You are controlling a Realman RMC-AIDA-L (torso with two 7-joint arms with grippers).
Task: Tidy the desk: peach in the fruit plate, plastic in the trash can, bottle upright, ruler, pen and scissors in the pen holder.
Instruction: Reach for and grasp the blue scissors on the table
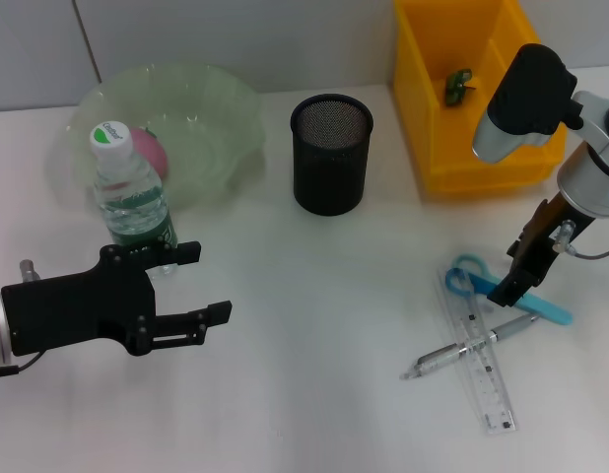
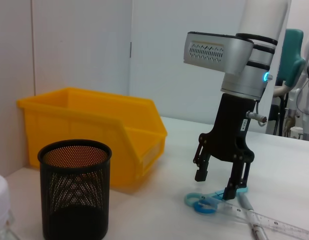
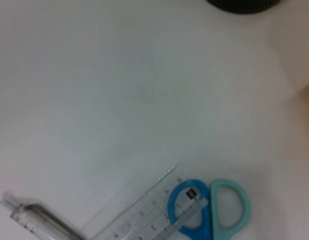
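i judge the step in hand to be the scissors: my right gripper (image 1: pixel 513 283) hangs low over the scissors (image 1: pixel 502 291), jaws spread apart and gripping nothing, one fingertip (image 2: pixel 232 190) down at the blades and the other raised just off the counter (image 1: pixel 314 394). the next move, as i read it, calls for settling the jaws either side of the blades near the pivot, closing, lifting clear of the ruler (image 1: pixel 479 360), then carrying toward the pen holder (image 1: pixel 330 153) and dropping the scissors in point down. taking the pen holder as landmark: the scissors lie well to its right and nearer to me, their blue handle loops (image 3: pixel 209 210) toward the holder and the blades running away from it beneath my jaws. the clear ruler crosses over one handle loop, so a careless lift could drag it along. the pen (image 1: pixel 467 347) lies across the ruler, farther from the holder than the scissors. the yellow bin (image 1: pixel 462 89) stands just right of the holder with a small green scrap (image 1: pixel 457 86) inside, which i take for the plastic already binned. left of the holder sits the fruit plate (image 1: pixel 167 133) with the peach (image 1: pixel 147 148) in it, and the bottle (image 1: pixel 132 202) stands upright in front of that plate. my left gripper (image 1: pixel 211 286) hovers beside the bottle, on the side away from the plate, jaws parted and empty, apparently idle.
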